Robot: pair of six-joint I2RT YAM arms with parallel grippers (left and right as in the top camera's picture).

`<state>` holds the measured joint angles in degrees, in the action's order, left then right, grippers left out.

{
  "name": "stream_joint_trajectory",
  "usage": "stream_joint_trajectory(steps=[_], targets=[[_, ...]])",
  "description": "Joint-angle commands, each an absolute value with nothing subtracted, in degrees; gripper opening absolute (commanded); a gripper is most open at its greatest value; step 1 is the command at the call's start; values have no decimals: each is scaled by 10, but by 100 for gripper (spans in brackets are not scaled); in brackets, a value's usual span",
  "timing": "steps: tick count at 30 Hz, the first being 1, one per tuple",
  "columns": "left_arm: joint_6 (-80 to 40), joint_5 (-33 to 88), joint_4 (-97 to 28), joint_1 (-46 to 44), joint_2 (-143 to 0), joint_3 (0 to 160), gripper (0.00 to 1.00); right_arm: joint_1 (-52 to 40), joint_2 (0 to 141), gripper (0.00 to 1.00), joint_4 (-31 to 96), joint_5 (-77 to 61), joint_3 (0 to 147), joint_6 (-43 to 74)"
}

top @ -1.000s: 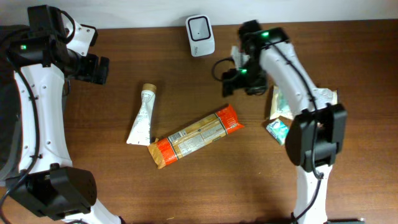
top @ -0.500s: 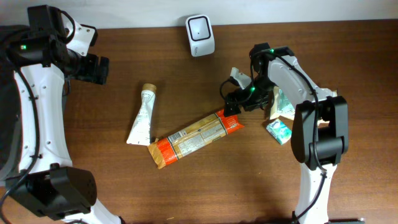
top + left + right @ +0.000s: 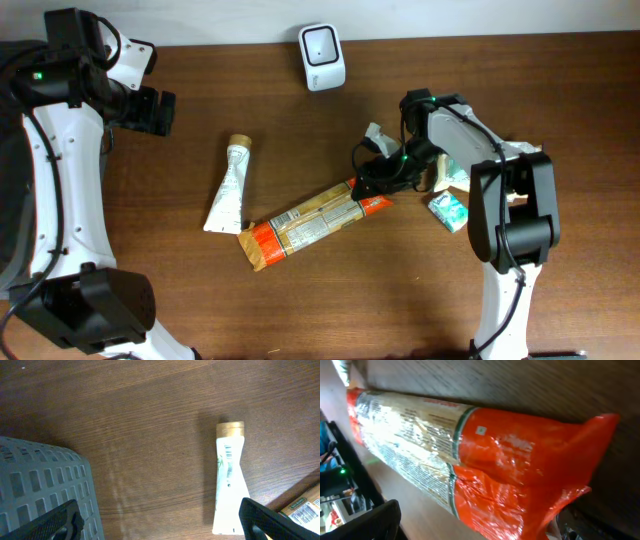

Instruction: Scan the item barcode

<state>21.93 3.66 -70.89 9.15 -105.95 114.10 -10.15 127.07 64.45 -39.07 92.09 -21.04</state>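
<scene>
Packet (image 3: 315, 220) of pasta lying diagonally on worktop (image 3: 400, 300), well below scanner (image 3: 322, 43). Right gripper (image 3: 372, 180) stands at its orange end, jaws apart astride it, seemingly placed to lift it toward the scanner. Left gripper (image 3: 150, 110) hangs aside, jaws apart and empty.

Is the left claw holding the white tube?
No, the left claw is open and empty; the white tube lies flat below it, untouched.

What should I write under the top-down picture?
Right arm's open fingers at one end of the orange packet, white tube beside it, scanner at the back.
</scene>
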Motion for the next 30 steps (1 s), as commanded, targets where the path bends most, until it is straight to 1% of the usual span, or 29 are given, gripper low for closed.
stream_joint_trajectory(steps=[1, 6, 10, 13, 16, 19, 22, 25, 26, 27, 30], targets=[[228, 43, -708, 96, -1050, 1145, 99, -124, 1272, 99, 629, -405, 885, -223], [228, 43, -708, 95, -1050, 1145, 99, -132, 1272, 98, 600, -403, 839, -220], [228, 43, -708, 95, -1050, 1145, 99, -132, 1272, 84, 574, -403, 819, -220], [228, 43, -708, 95, -1050, 1145, 99, -132, 1272, 79, 556, -403, 818, -220], [228, 43, -708, 95, -1050, 1145, 99, -132, 1272, 80, 540, -388, 808, -213], [228, 43, -708, 95, -1050, 1145, 99, -133, 1272, 81, 517, -316, 808, -144], [228, 43, -708, 95, -1050, 1145, 99, -147, 1272, 80, 501, -296, 808, -125], [228, 43, -708, 95, -1050, 1145, 99, -166, 1272, 80, 495, -233, 808, -79], [228, 43, -708, 95, -1050, 1145, 99, -173, 1272, 77, 494, -231, 808, -78], [228, 43, -708, 95, -1050, 1145, 99, -178, 1272, 72, 490, -230, 808, -66], [228, 43, -708, 95, -1050, 1145, 99, -180, 1272, 39, 484, -231, 808, -42]])
